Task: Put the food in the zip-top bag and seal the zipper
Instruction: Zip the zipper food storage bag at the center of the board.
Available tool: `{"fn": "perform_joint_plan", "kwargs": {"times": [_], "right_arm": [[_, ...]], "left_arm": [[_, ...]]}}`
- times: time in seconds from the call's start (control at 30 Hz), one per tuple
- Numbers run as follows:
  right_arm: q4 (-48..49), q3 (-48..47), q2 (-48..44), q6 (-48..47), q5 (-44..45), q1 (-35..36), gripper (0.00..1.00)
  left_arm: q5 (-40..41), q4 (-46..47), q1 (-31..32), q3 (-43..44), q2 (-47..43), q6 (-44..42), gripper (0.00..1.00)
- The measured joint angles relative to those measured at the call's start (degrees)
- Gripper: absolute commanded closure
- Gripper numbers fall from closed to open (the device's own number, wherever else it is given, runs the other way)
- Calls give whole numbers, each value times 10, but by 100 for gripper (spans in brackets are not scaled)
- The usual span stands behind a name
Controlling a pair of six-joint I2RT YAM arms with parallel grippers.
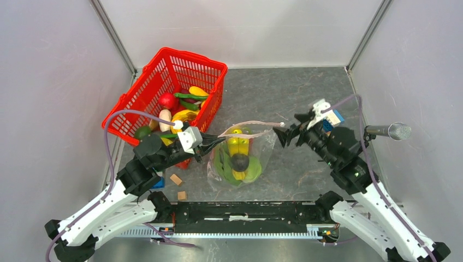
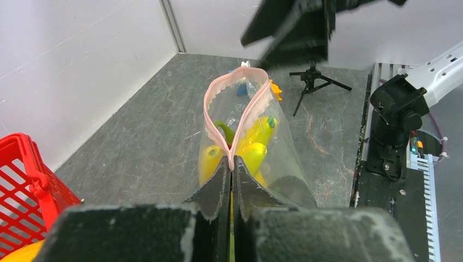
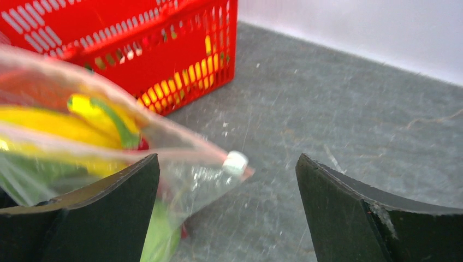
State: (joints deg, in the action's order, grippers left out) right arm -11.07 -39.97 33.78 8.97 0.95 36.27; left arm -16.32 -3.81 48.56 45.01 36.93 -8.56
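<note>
Left gripper [image 2: 231, 173] clenched on near end of zipper [image 2: 207, 106]. Right gripper [image 3: 227, 159] released, jaws wide, white slider [image 3: 236, 161] between them. Zip-top bag [image 1: 240, 161] mid-table, yellow peppers and green vegetables inside, mouth gaping. Recommend: right pinches strip at slider, left holds strip taut, draw along evenly, verify full seal.
</note>
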Motion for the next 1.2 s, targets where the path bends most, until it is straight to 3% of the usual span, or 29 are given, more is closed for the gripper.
{"fn": "perform_joint_plan", "kwargs": {"times": [0.17, 0.27, 0.33, 0.43, 0.57, 0.77, 1.2], "right_arm": [[0, -137, 89, -5, -108, -127, 2], [54, -186, 147, 17, -249, -274, 2], [134, -165, 170, 66, -349, -368, 2], [303, -49, 180, 176, -450, -429, 2], [435, 103, 142, 269, -544, -439, 2], [531, 142, 68, 288, -625, -437, 2], [502, 189, 99, 206, -660, -370, 2]], "left_arm": [[4, -4, 0, 0, -2, -3, 98], [7, -5, 0, 0, -2, -4, 98], [8, -6, 0, 0, -2, -5, 98], [8, -7, 0, 0, -2, -9, 98], [8, -11, 0, 4, -1, -10, 98], [7, -17, 0, 12, 8, -10, 98], [-37, -38, 0, 26, 8, -10, 98]]}}
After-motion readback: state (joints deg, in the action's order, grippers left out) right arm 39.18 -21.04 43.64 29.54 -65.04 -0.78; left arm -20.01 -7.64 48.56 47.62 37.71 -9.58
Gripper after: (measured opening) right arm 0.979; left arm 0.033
